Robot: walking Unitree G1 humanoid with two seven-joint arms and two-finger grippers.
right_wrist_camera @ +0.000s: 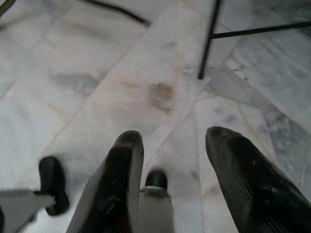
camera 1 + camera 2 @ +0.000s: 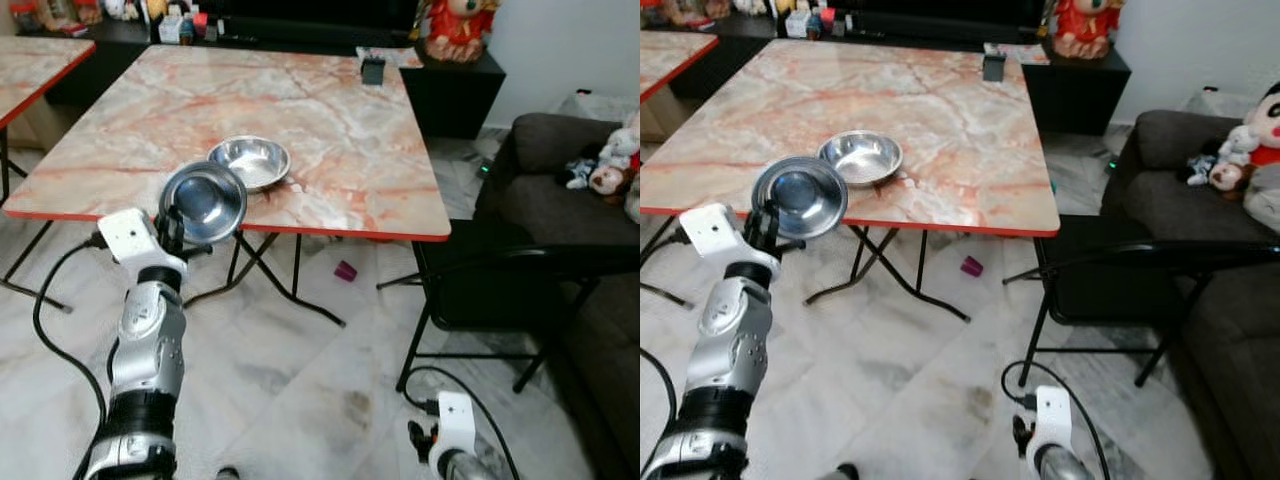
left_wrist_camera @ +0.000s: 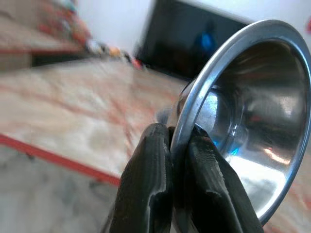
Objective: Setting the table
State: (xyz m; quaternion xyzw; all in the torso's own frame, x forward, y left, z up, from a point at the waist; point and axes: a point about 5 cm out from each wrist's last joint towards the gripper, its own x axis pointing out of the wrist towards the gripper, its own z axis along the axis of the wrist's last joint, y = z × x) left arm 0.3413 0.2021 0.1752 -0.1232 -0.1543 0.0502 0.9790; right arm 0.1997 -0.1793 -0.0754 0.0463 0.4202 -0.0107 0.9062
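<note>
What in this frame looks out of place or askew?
A small purple object lies on the floor under the table, as if dropped. The bowl pinched by its rim in the left gripper is tilted; the second bowl sits upright on the table.

Head stereo views look forward and down over the shared table; wrist views look closely along their fingers, the right floorward.

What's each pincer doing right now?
Left pincer: shut on the bowl rim, at the table edge.
Right pincer: open, empty, hanging low.
</note>
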